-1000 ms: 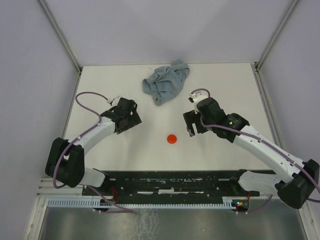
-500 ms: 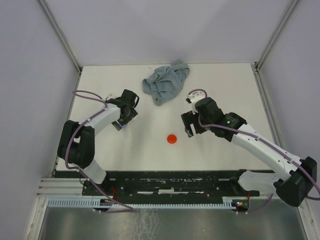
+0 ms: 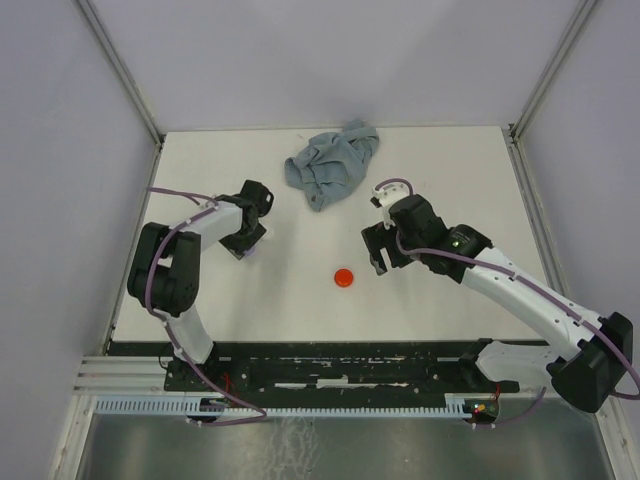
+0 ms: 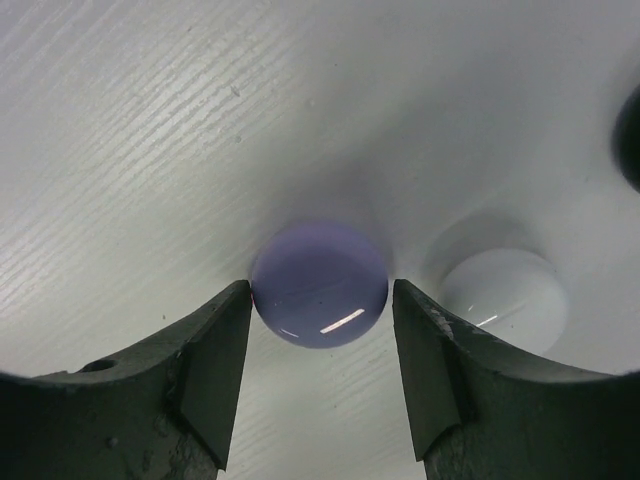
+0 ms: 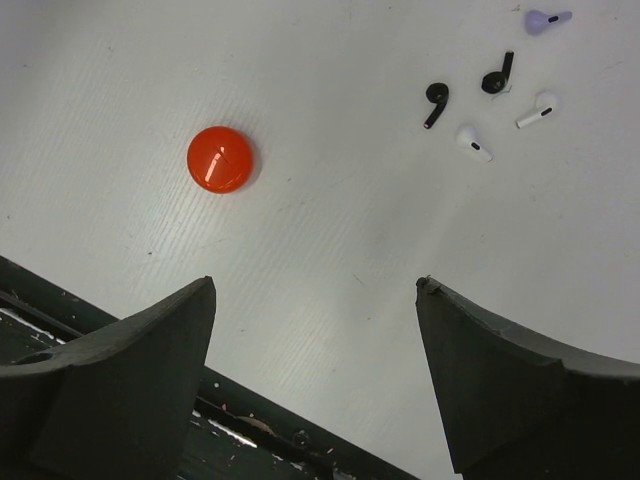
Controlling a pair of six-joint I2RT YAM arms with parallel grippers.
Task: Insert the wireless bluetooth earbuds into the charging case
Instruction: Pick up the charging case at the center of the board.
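Note:
In the left wrist view a round lilac charging case [image 4: 319, 284] lies on the table between my left gripper's [image 4: 322, 300] fingertips. The left fingertip [image 4: 225, 340] touches its rim and the right fingertip stands a hair off it. A white round case [image 4: 503, 300] lies just to the right. From above, the left gripper [image 3: 243, 243] is low over the table at the left. The right gripper [image 5: 315, 290] is open and empty above the table. Ahead of it lie a red round case [image 5: 220, 159] and several earbuds: black [image 5: 435, 103], white [image 5: 473, 142] and lilac [image 5: 547, 20].
A crumpled blue-grey cloth [image 3: 330, 165] lies at the back centre. The red case [image 3: 345, 277] sits mid-table, just left of the right gripper [image 3: 378, 250]. A dark rounded thing [image 4: 630, 135] shows at the left wrist view's right edge. A black rail [image 3: 340, 362] runs along the near edge.
The left arm has folded back towards the left and its jaws have narrowed round the lilac case. The right gripper has edged slightly left, still open.

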